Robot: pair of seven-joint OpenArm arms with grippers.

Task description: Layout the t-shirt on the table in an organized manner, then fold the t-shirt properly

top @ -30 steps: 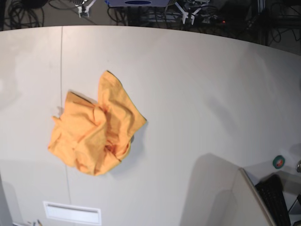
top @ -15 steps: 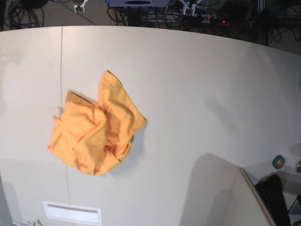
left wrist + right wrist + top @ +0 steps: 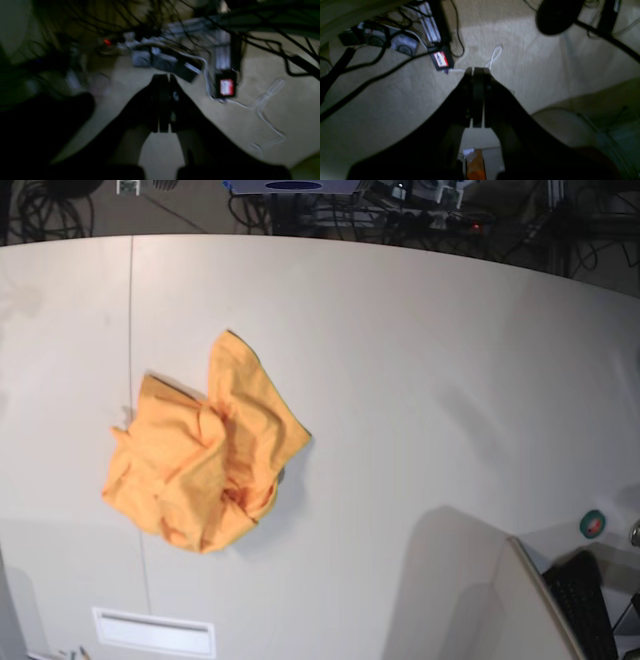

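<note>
shirt: crumpled orange-yellow soft cloth t-shirt (image 3: 200,450), left half of the pale smooth table (image 3: 420,360)
claws: left gripper (image 3: 163,77), right gripper (image 3: 477,70) both pressed closed, empty (beyond far edge)
nearer arm: right

A: What do we see around the black keyboard (image 3: 586,605)?

B: A small green-and-red round thing (image 3: 593,524) lies just above it. Well to its left we see a white rectangular frame (image 3: 153,632).

A: And on the floor (image 3: 520,57)?

B: We see dark cables (image 3: 380,72), a red-and-white labelled box (image 3: 441,60) and a looped white cord (image 3: 495,57) just right of that box.
</note>
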